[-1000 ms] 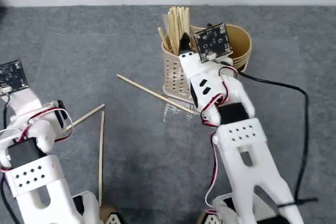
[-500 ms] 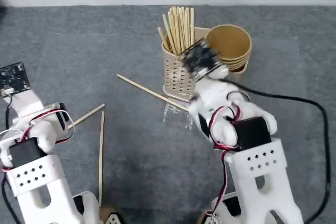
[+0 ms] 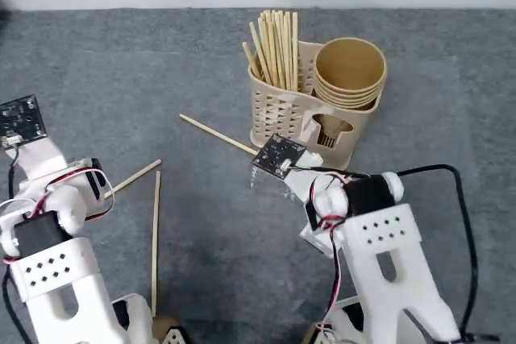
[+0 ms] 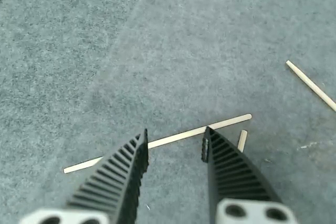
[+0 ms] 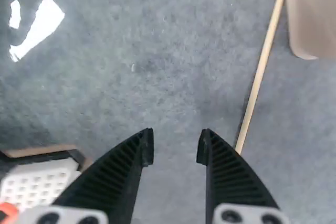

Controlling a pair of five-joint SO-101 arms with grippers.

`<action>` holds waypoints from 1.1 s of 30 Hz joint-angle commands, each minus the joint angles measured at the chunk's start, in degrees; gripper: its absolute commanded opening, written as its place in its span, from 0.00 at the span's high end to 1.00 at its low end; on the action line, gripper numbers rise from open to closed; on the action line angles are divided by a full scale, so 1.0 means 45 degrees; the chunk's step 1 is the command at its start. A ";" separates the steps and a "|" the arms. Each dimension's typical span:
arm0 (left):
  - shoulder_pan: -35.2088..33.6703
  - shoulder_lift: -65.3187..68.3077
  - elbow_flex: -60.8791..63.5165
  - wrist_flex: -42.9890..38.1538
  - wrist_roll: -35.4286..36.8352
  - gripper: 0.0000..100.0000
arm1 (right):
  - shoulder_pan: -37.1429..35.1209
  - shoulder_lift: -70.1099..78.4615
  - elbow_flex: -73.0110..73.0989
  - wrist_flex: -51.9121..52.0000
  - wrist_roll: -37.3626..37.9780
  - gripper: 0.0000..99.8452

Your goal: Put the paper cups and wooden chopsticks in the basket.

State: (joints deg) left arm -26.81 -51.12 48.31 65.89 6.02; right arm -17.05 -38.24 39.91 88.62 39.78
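Mat [image 3: 121, 62]: grey, fills the frame below a pale top strip.
Basket [image 3: 278, 114]: upper centre, upright.
Left gripper [image 4: 175, 141]: lower left, fingers spread, empty, above a loose stick.
Right gripper [image 5: 175, 140]: just below the basket, fingers spread, empty.
Cups [image 3: 351, 70]: stacked in the basket's right half.
Chopsticks [image 3: 276, 42]: a bundle in the basket's left half; three loose on the mat, centre left.

Both arms folded low, tools empty.
The left arm [image 3: 48, 231] sits at the left of the high view with its wrist bent forward. The left tool [image 4: 175, 141] points downward, jaws parted with nothing between them. The right arm [image 3: 375, 235] is folded close to its base, wrist angled toward the left. The right tool [image 5: 175, 144] also points down, jaws apart and holding nothing.
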 commanded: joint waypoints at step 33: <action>-0.0020 -0.0332 -0.0049 -0.0332 -0.0078 0.83 | 0.3272 0.9016 -0.0039 -0.6886 0.3575 1.00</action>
State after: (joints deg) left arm -26.81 -51.12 48.31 65.80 6.02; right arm -1.05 0.79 38.51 57.49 55.52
